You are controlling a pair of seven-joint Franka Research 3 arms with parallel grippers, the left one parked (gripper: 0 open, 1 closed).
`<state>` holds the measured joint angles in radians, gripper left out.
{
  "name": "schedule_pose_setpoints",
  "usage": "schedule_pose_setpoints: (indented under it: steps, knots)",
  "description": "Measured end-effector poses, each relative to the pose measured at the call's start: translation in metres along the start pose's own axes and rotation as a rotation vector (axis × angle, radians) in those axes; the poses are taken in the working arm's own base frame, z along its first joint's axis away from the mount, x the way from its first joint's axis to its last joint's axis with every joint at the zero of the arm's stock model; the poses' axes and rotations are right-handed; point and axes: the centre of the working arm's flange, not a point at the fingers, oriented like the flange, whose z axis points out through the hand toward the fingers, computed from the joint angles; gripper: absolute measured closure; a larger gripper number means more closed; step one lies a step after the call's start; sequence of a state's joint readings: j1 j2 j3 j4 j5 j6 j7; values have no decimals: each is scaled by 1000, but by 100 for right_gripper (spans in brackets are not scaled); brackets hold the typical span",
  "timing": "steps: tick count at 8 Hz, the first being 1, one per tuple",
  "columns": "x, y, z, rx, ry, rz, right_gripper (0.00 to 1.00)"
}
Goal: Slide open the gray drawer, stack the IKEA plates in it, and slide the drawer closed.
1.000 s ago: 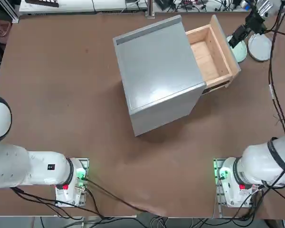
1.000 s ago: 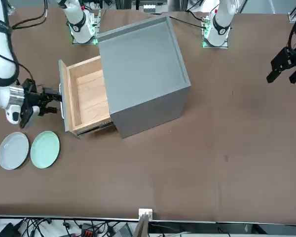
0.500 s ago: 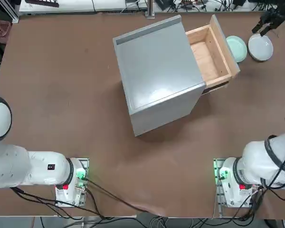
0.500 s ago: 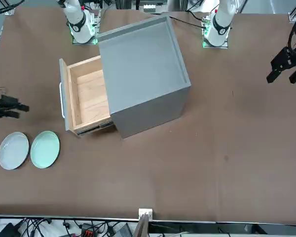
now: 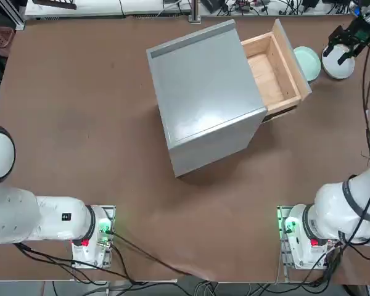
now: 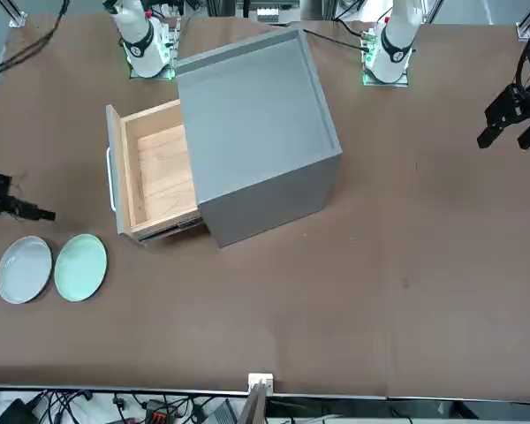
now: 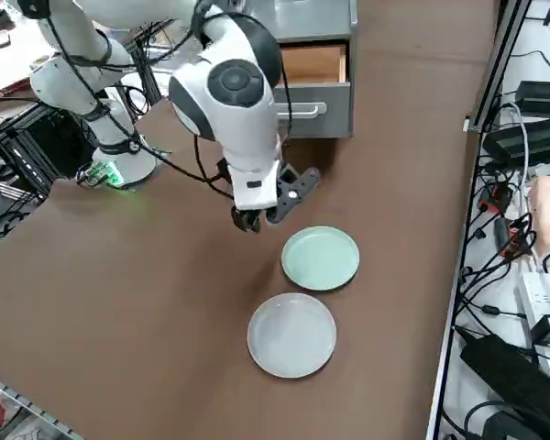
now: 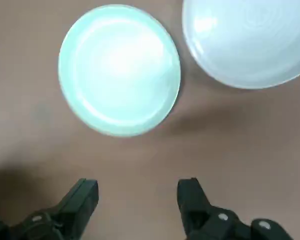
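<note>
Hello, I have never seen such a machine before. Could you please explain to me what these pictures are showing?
Two white robot arms are mounted on one brown table; only the right one works here. One picture looks straight down, one faces the robot, one looks from its right side, and one comes from the right wrist.

On the table stands a large gray box-shaped cabinet with its gray-fronted wooden drawer pulled out. Near it lie two round shallow plates, a pale green one and a white one, side by side.

The right gripper is above the table near the plates, its two black fingers apart, holding nothing.
</note>
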<state>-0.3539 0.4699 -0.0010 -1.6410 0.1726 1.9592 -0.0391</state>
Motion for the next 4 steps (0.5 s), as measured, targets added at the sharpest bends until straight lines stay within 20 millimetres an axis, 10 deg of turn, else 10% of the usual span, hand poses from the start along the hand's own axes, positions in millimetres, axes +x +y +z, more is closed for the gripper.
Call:
schedule_pose_setpoints:
  steps: [4]
  knots:
    - [7, 30, 91, -21, 140, 175, 11]
